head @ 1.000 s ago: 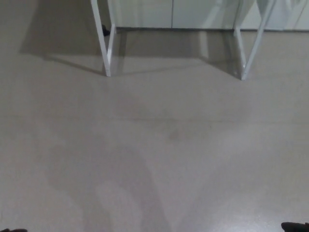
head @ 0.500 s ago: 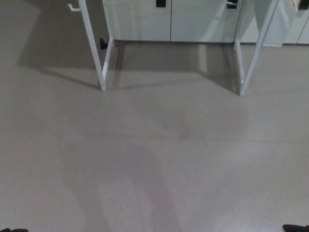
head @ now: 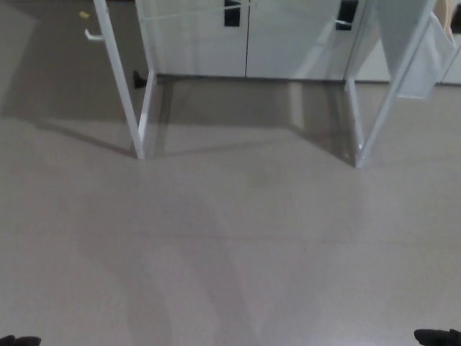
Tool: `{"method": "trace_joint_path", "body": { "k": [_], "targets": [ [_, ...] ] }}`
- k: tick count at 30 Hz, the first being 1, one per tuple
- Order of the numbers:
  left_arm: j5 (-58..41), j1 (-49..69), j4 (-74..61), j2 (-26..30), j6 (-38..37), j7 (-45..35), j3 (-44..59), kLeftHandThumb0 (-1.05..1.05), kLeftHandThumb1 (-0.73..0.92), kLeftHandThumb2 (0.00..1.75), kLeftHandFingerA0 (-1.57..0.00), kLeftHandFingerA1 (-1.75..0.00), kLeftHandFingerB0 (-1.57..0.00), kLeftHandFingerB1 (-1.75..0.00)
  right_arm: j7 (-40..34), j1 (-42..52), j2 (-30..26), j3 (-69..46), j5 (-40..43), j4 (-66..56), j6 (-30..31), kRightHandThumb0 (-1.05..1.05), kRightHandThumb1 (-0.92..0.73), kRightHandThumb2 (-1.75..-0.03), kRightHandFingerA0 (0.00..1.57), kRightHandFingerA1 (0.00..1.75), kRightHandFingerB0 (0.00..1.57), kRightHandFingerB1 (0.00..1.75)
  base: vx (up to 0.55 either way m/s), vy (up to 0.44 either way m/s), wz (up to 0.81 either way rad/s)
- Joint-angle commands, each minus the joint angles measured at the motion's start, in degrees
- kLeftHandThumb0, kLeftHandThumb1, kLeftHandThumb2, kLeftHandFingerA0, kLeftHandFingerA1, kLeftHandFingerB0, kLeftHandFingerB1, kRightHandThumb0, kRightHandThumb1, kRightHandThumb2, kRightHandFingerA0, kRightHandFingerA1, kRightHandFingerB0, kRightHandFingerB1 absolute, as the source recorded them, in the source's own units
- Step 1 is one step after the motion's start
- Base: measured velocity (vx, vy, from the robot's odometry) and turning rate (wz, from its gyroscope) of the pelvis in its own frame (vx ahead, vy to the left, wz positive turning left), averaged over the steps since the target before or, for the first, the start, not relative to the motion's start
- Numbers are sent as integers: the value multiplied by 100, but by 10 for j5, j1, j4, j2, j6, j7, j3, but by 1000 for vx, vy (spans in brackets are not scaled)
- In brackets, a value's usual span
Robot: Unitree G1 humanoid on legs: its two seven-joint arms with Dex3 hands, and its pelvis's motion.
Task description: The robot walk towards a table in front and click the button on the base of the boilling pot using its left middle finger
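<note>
Table legs [head: 122,86] | lower in the head view than a second ago, more cabinet doors [head: 248,36] showing behind them: camera shifted, robot approaching | tabletop, boiling pot and button above the legs, unseen | both hands barely in view, finger state unknown | walking phase, press pending

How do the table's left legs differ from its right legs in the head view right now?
The left legs stand in front of darker floor, with a small black object behind them; the right legs stand in front of pale cabinet doors, with a light panel hanging beside them. Both are white, slanted pairs meeting at the floor, casting shadows.
</note>
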Motion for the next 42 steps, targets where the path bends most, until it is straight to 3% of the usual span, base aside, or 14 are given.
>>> {"method": "trace_joint_path", "body": {
  "k": [1, 22, 31, 42],
  "targets": [
    [-1, 0, -3, 6, 4, -5, 3, -43, 55, 57, -41, -36, -32, -31, -8, -3, -9, -1, -3, 1, -3, -28, -53, -55, 54, 46, 45, 42, 352, 92, 6],
    [1, -4, 23, -1, -10, -5, 5, -41, 55, 57, -41, -37, -33, -31, 5, 3, -4, -12, 11, 20, -5, -27, -55, -55, 53, 47, 45, 43, 375, -115, 10],
    [-5, 18, 30, 5, -19, -18, 6, -41, 57, 57, -39, -36, -31, -31, 13, 17, 0, -10, 9, 33, -23, -27, -55, -55, 51, 48, 43, 43, 338, 271, -25],
    [7, 16, 44, 4, -30, 1, -1, -44, 56, 58, -43, -38, -33, -31, 10, 12, -1, -7, 5, 42, -26, -24, -56, -56, 53, 48, 43, 44, 159, -50, 3]
  ]
}}
